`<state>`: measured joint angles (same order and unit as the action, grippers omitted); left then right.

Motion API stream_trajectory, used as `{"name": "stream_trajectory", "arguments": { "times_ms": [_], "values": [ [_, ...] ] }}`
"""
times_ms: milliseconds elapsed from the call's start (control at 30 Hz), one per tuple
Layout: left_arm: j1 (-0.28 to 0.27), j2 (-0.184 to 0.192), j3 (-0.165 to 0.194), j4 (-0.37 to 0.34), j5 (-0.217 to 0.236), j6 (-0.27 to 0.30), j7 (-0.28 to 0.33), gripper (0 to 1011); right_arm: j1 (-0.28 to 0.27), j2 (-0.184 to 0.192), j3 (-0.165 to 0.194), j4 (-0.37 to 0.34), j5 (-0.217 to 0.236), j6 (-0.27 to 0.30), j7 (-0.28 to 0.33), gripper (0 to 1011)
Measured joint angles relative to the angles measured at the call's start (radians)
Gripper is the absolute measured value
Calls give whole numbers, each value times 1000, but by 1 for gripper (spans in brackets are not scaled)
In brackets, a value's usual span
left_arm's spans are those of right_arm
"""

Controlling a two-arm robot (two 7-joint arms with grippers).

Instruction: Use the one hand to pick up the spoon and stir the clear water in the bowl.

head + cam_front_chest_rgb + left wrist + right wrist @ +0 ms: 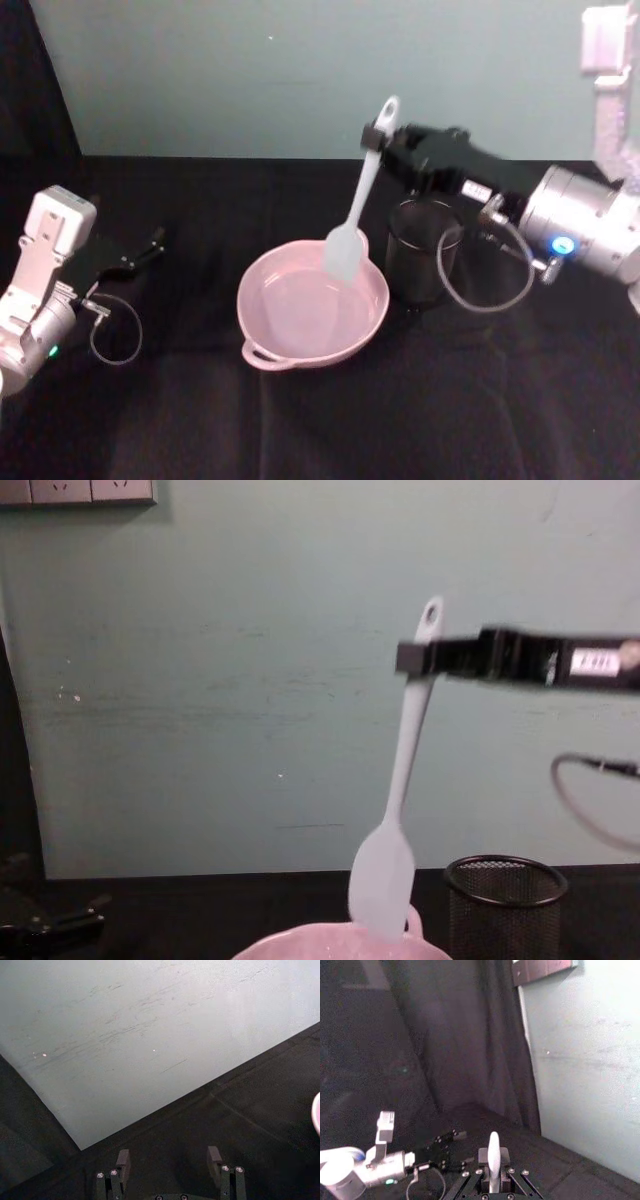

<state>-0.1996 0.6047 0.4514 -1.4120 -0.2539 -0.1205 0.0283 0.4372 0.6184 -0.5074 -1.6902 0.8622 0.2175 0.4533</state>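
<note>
White plastic spoon [358, 195]: handle top pinched in closed right gripper [378, 138], frame centre, blade hanging over far rim of pink bowl [310, 360]. Pick-up done; blade seemingly above water, stirring not yet done. Left gripper [150, 245] parked frame left, fingers apart, empty.

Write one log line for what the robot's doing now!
right gripper: shut on spoon | spoon: tilted, blade at far rim of bowl | left gripper: open, parked at left
</note>
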Motion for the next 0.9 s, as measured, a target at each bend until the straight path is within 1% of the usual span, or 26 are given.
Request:
{"name": "stream_trajectory", "arguments": {
  "times_ms": [33, 133, 233, 267, 300, 367, 400, 500, 600, 800, 867, 900],
  "values": [
    [0, 0, 0, 0, 0, 0, 0, 1011, 0, -7, -13, 15, -12, -13, 13, 114],
    [0, 0, 0, 0, 0, 0, 0, 1011, 2, -19, -32, 37, -30, -30, 28, 114],
    [0, 0, 0, 0, 0, 0, 0, 1011, 10, -49, -62, 84, -66, -61, 50, 114],
    [0, 0, 0, 0, 0, 0, 0, 1011, 10, -49, -62, 84, -66, -61, 50, 114],
    [0, 0, 0, 0, 0, 0, 0, 1011, 10, -63, -71, 102, -83, -80, 55, 114],
    [0, 0, 0, 0, 0, 0, 0, 1011, 10, -77, -78, 120, -101, -100, 58, 114],
    [0, 0, 0, 0, 0, 0, 0, 1011, 9, -89, -83, 135, -118, -118, 59, 114],
    [0, 0, 0, 0, 0, 0, 0, 1011, 9, -111, -94, 164, -146, -142, 64, 114],
    [0, 0, 0, 0, 0, 0, 0, 1011, 11, -131, -103, 189, -166, -153, 72, 114],
    [0, 0, 0, 0, 0, 0, 0, 1011, 24, -168, -121, 232, -191, -152, 85, 114],
    [0, 0, 0, 0, 0, 0, 0, 1011, 32, -193, -130, 257, -208, -152, 87, 114],
    [0, 0, 0, 0, 0, 0, 0, 1011, 32, -193, -130, 257, -208, -152, 87, 114]
  ]
}}
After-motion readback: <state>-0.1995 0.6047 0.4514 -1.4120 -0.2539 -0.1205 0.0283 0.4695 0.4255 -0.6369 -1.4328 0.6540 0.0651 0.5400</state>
